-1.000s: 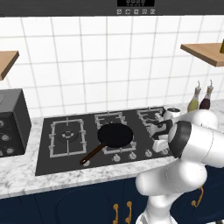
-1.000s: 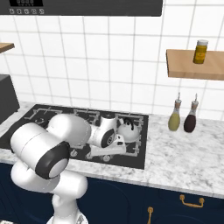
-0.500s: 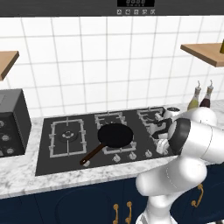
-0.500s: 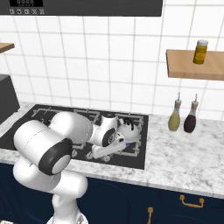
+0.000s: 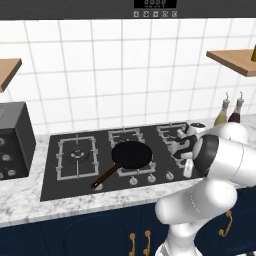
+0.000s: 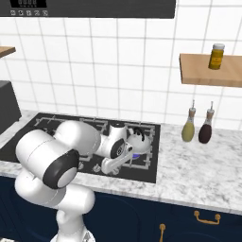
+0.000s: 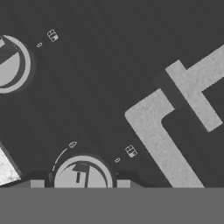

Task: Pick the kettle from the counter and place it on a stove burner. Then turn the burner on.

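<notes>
On the stove (image 5: 75,182): sits upright on the grate of the far right burner, the kettle (image 6: 137,137), spout and dark handle clear of the white arm in front of it. Shows a small blue glow just under its base in the right base view. Rests nowhere on the bench (image 6: 189,175), which runs white and veined on either side of the black glass.

About the end effector (image 7: 80,183): hangs low over the front edge of the cooktop, near the row of silver knobs and just in front of the kettle's burner. Stands partly open and grips nothing. Straddles one round knob (image 7: 82,174) in the hand view, with a fingertip (image 7: 123,183) on each side and a sliver of dark glass between tip and knob. Looks past that at a second knob (image 7: 8,65) up to the left and a pale grate bar (image 7: 153,131) to the right.

Elsewhere: holds the middle burner, a black pan (image 5: 131,154) with its handle pointing toward the front. Stands on the bench right of the stove, a pair of slim bottles (image 6: 188,130). Carries a yellow jar (image 6: 217,56), the wooden shelf (image 6: 208,71) above them. Occupies the bench at far left, a dark grey box (image 5: 12,140).
</notes>
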